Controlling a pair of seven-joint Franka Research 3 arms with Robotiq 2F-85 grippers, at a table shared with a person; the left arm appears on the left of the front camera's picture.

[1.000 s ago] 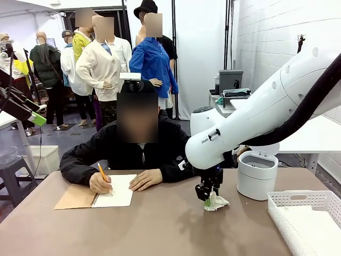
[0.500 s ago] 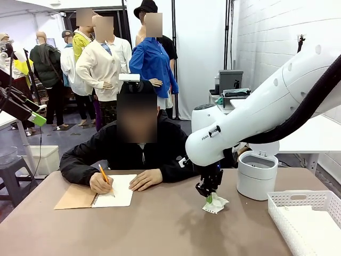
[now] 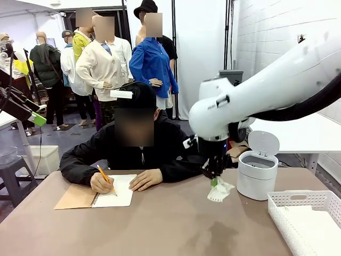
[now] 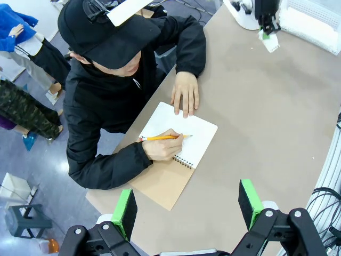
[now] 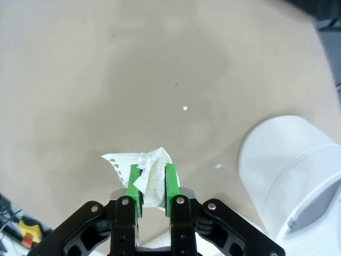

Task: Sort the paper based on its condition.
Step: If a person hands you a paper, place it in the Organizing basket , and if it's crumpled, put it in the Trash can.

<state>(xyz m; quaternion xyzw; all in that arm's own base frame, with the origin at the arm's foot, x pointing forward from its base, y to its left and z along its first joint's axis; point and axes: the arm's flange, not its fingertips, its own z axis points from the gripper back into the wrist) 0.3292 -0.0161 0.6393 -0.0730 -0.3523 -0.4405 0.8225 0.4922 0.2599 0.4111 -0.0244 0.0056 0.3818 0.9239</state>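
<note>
- Table [image 3: 160,229] is the biggest thing. It is brown and wide, and the robot shares it with a person.
- The person [image 3: 133,154] sits at the far side and writes. One hand lies flat on the page.
- The right arm [image 3: 266,96] reaches in over the middle of the table.
- A white basket [image 3: 306,198] sits at the right edge. I cannot tell what is inside it.
- A white bin [image 3: 257,178] stands beside the basket with its lid up.
- A notebook [image 3: 114,192] lies open in front of the person.
- The left gripper [image 4: 187,208] hangs high over the table with its jaws wide apart and nothing between them.
- The right gripper [image 3: 214,178] points down, and its green pads pinch the paper ball.
- The paper ball [image 3: 219,191] is white and crumpled. It hangs in the air above the table, just beside the bin.
- I think the ball is very light and soft. It will squash and not break, but a thin flap could tear or slip out.
- The best place to hold it is the thick lumpy middle, not a loose corner. One corner sticks out past the pads.
- A yellow pencil [image 3: 104,178] is in the person's writing hand.
</note>
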